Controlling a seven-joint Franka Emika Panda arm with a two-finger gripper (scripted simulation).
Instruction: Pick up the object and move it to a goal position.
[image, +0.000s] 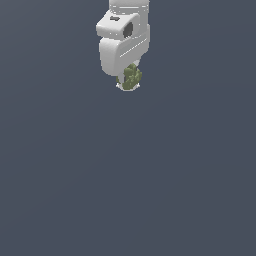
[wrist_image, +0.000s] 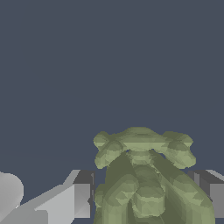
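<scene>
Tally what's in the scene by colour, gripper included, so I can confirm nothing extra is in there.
Olive-green: 1, the lumpy object sitting between the fingers.
White: 1, the gripper on its arm.
Total: 2. Only a plain dark background shows in both views.

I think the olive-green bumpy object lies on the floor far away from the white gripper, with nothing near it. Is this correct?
Not quite. The object is olive-green and bumpy, but it is not far from the gripper: it sits between the fingers. The wrist view shows one finger on each side of it, and the exterior view shows it right at the gripper's tip. Whether it rests on a surface cannot be told.
</scene>
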